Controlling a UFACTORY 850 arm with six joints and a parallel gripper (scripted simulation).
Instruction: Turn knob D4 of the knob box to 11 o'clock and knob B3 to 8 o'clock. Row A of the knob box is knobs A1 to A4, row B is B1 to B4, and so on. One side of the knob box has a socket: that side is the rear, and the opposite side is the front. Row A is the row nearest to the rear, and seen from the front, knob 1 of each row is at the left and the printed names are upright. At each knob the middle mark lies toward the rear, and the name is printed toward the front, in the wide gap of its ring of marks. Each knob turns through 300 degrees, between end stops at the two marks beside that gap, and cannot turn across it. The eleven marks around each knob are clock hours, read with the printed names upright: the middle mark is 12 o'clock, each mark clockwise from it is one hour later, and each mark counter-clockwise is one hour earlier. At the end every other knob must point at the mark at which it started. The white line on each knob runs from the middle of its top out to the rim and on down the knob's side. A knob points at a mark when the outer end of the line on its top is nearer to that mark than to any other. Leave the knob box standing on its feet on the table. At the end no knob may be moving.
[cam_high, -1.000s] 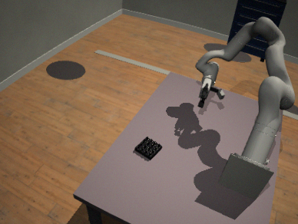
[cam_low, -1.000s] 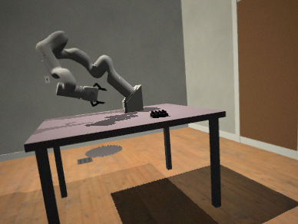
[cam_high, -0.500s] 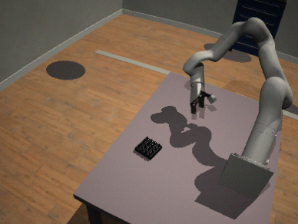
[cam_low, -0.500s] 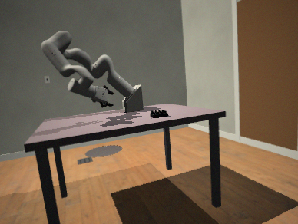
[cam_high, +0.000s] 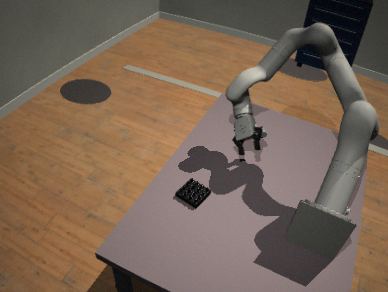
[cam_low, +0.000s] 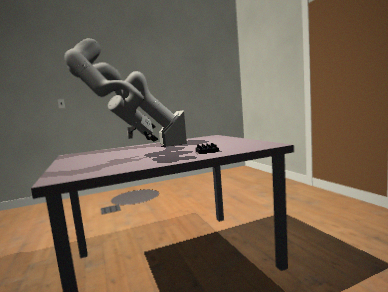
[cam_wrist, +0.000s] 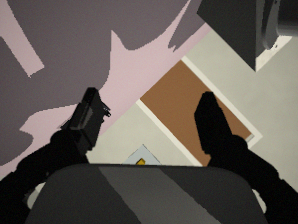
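1. nearest the top camera: gray pedestal (cam_high: 345, 235) bolted at one edge of the worktop (cam_high: 165, 240), arm (cam_high: 350, 130) rising from it and arching high before bending down again.
2. farther along: gripper (cam_high: 249, 145) hanging over the middle of the worktop, pointed downward, jaws spread fully apart with nothing between them; wrist view confirms it, showing bare purple surface, shadow, pale wall and a brown door past the two dark fingers.
3. to the side of that: knob box (cam_high: 193, 193), a small black block standing near the long edge of the worktop, well apart from the gripper and just outside the arm's shadow. mostly hidden behind the left finger in the wrist view.
4. individual knobs, white lines and printed names too small to read in any view; socket side likewise impossible to pick out, so cannot tell which corner holds d4 or where b3 sits.
5. step in hand, judged from this: approach only. neither knob touched yet, whole task ahead.
6. next move calls for carrying the gripper across and down toward the box, bringing the box fully into the wrist view, finding the rear from the socket, then centring open jaws over one target knob without brushing its neighbours.
7. farthest back: dark blue cabinet (cam_high: 332, 30) against the wall, no part in the job.
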